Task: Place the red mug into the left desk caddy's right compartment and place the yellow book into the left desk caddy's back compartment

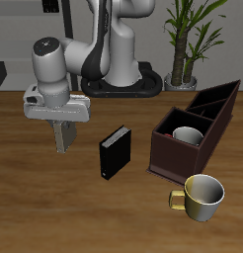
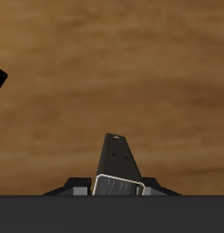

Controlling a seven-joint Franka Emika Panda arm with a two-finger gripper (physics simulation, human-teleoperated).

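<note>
Red mug (image 1: 188,134) sitting upright in the left desk caddy (image 1: 193,126), gripper (image 1: 62,148) hanging above desk (image 1: 35,198), fingers' state indeterminable.

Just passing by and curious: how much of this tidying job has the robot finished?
The red mug already sits in the left desk caddy's right compartment. The gripper seems to hold the yellow book, away from the caddy. Left: carrying it into the back compartment.

A simulated office or study: wooden worktop (image 1: 35,198), a dark desk caddy (image 1: 193,133), a black book (image 1: 115,153), potted plant (image 1: 188,35) behind.
</note>
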